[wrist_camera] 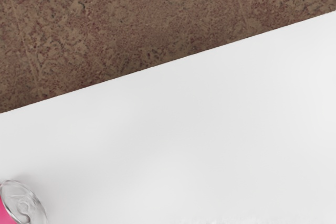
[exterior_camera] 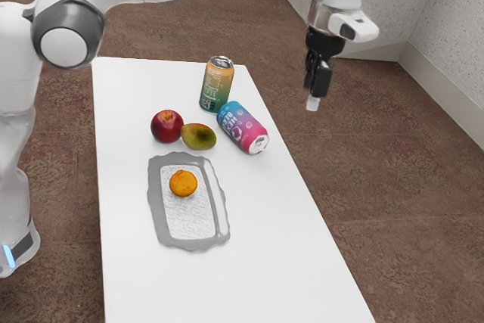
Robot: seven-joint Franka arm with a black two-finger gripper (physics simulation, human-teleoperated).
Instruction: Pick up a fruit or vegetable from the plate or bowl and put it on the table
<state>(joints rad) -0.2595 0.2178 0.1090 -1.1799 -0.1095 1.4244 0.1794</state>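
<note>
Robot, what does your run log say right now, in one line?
gripper: in the air | orange: on tray | apple, mango: on table | green-orange can: upright | pink-blue can: on its side

Open air below and beside the jaws, bare surface [wrist_camera: 184, 129] that lay beneath them, a lying can [exterior_camera: 243, 128] that blocked nearest, an upright can [exterior_camera: 218, 85], apple [exterior_camera: 167, 126] and mango [exterior_camera: 199, 137] farther off
</note>
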